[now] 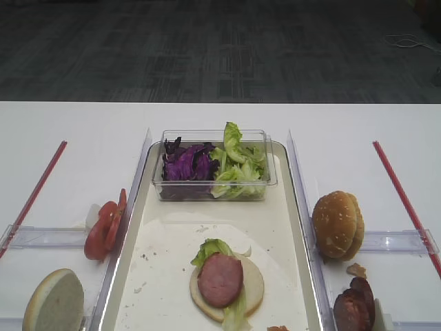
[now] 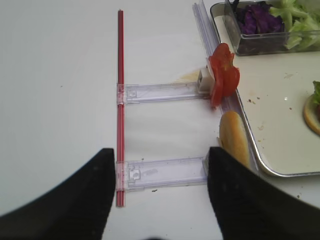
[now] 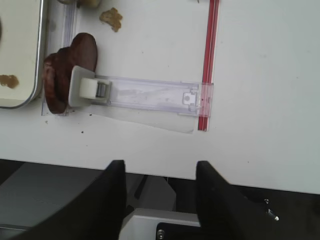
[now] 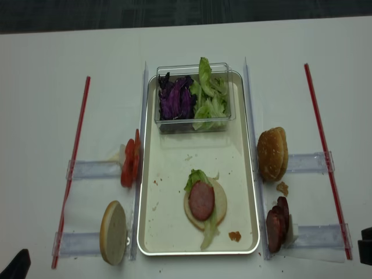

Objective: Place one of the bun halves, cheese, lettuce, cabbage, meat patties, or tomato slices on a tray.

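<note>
Currently sitting between placements, both arms pulled back off the food. Showing on the large cream-white rectangular tray with raised silvery rim: a pale cut-face bun half at 6 o'clock of the tray, light green crinkled lettuce on it, one pink round meat patty on top. Holding purple shredded cabbage and more green leaves at 12 o'clock of the tray: a small clear plastic box. Standing off the tray at 9 o'clock: thin red tomato slices; a second bun half on edge at 7 o'clock. Waiting at 3 o'clock: a golden sesame-topped bun; darker reddish-brown patty slices at 5 o'clock, propped against a clear plastic holder. Hanging released and empty near the table edge: right gripper, black fingers wide apart, patties at 11 o'clock of it. Likewise spread and gripping nothing: left gripper, tomatoes at 1 o'clock.

Judging the next move: probably picking a fresh layer, tomato likely, needing a reach forward, descent, pinching one slice only, then carrying it onto the stack.
</note>
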